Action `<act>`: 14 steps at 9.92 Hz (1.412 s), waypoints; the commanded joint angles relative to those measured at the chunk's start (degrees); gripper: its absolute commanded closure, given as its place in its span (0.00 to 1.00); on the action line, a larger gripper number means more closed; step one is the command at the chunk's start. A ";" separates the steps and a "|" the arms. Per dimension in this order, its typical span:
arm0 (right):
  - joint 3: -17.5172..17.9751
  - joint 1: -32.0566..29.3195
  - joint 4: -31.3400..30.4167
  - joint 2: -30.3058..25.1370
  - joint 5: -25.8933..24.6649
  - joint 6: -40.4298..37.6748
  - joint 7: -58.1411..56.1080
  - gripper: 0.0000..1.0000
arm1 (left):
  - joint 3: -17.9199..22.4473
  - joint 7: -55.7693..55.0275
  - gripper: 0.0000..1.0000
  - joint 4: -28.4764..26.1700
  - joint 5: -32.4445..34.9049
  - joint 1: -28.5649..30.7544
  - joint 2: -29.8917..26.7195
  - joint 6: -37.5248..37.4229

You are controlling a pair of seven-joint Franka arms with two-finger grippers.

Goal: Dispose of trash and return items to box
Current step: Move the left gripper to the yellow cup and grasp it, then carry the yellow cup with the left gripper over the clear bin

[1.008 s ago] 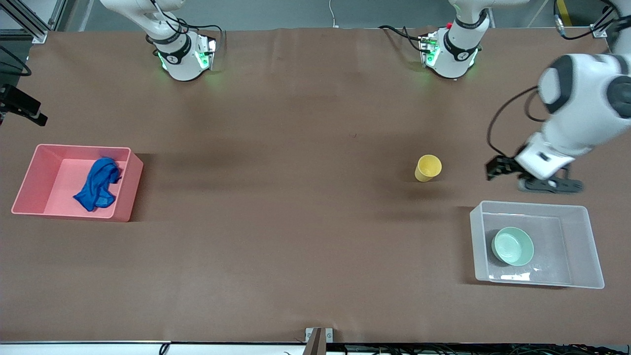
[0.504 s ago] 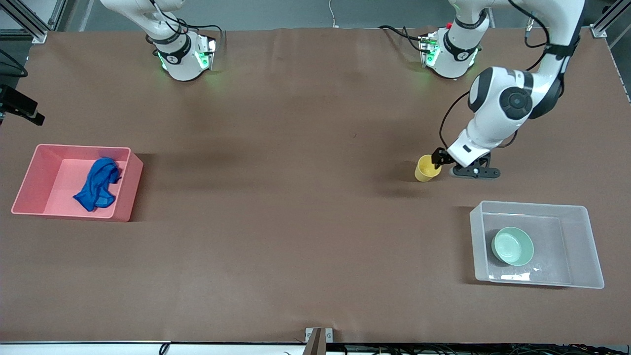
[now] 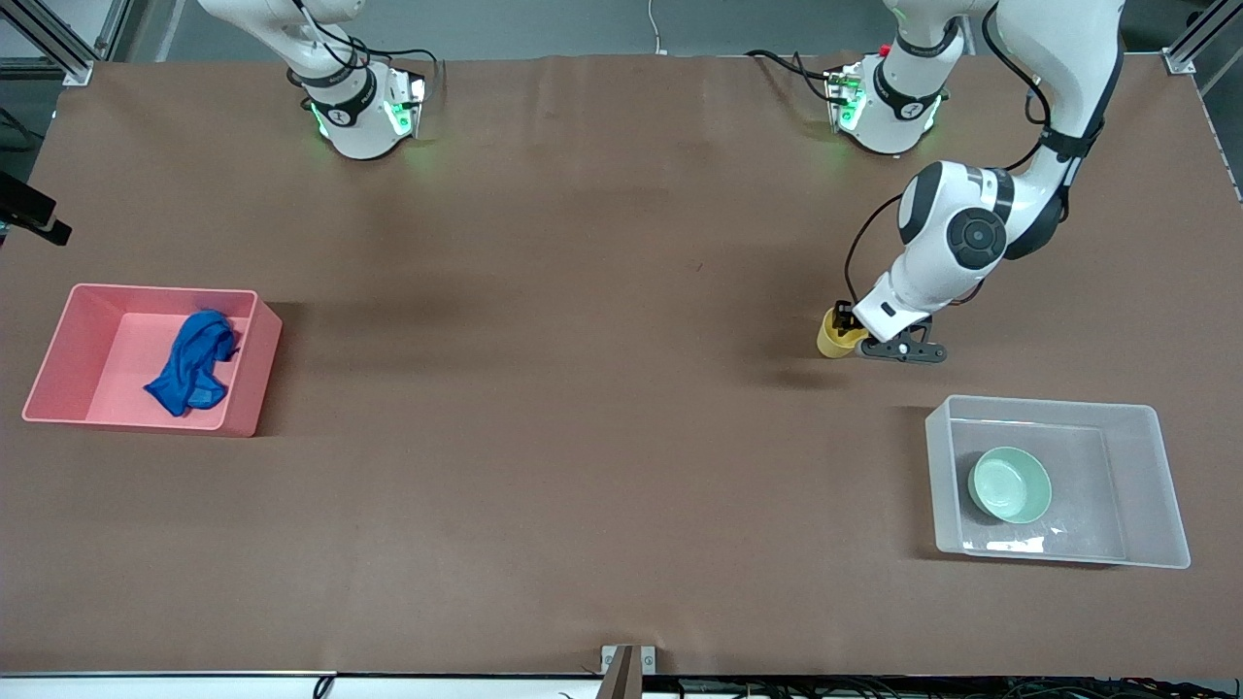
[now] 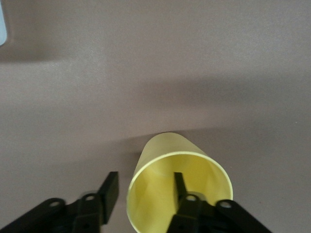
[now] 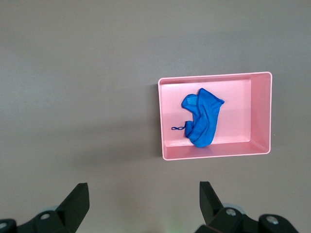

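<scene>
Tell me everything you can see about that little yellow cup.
The yellow cup is a small, smooth, plastic-looking tumbler, widening to a thin round rim, empty inside. It stands upright on the brown table, farther from the front camera than the clear box. The left gripper straddles its wall, jaws open: one finger inside the mouth, the other outside.

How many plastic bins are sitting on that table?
2. The pink bin, holding a blue rag, sits at the right arm's end; the clear bin, holding a green bowl, sits at the left arm's end.
</scene>
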 commanded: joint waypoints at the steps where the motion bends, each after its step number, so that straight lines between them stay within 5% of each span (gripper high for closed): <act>1: 0.75 -0.61 -0.08 -0.60 0.07 -0.93 -0.68 0.00 | -0.31 -0.42 1.00 -0.32 1.18 0.28 1.90 1.15; 6: 0.75 -0.61 -0.08 -0.60 0.07 -1.11 -0.76 0.00 | 0.91 1.43 1.00 2.47 1.09 0.28 -5.29 -5.07; 9: 0.75 -0.61 -0.17 -0.60 0.07 -1.11 -0.76 0.00 | 7.92 5.89 1.00 19.56 1.00 0.37 -1.63 -16.73; 14: 0.75 -0.61 -0.17 -0.60 0.07 -1.11 -0.76 0.00 | 18.82 18.36 1.00 50.00 -2.41 0.72 17.51 -29.61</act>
